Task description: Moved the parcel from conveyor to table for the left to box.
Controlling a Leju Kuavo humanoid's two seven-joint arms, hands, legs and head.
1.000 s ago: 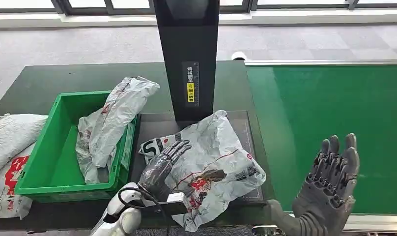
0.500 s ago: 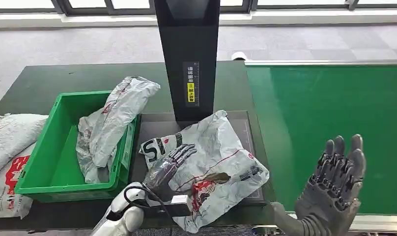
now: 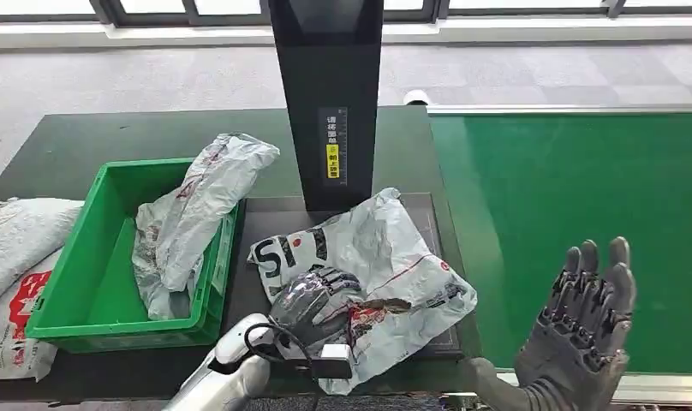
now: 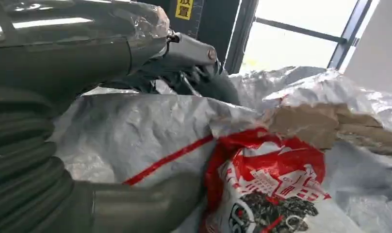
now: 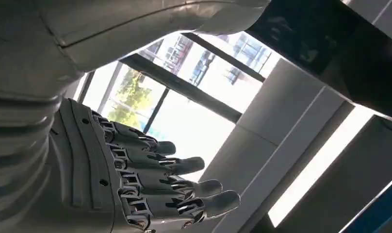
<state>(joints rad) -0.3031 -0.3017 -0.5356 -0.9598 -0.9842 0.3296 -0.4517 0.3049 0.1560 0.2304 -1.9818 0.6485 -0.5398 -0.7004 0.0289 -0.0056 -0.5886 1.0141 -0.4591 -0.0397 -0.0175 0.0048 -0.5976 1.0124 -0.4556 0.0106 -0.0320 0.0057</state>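
A crumpled white parcel (image 3: 385, 253) with red and black print lies on the dark pad (image 3: 270, 218) of the table, in front of the black post. My left hand (image 3: 317, 300) grips its near edge, fingers curled over the top. In the left wrist view the fingers (image 4: 194, 73) lie over a fold of the parcel (image 4: 150, 131) and the thumb (image 4: 136, 204) sits beneath it. My right hand (image 3: 582, 317) is raised over the near edge of the green conveyor (image 3: 582, 188), fingers spread and holding nothing; the right wrist view shows this hand (image 5: 136, 184) against windows.
A green box (image 3: 68, 274) stands left of the pad with another white bag (image 3: 197, 205) draped over its right wall. More white sacks (image 3: 13, 248) lie at the table's far left. The black post (image 3: 330, 103) rises behind the parcel.
My left hand's fingers, flat on the parcel before, have curled and closed on it. The parcel has shifted slightly to the right. The right hand has barely moved.
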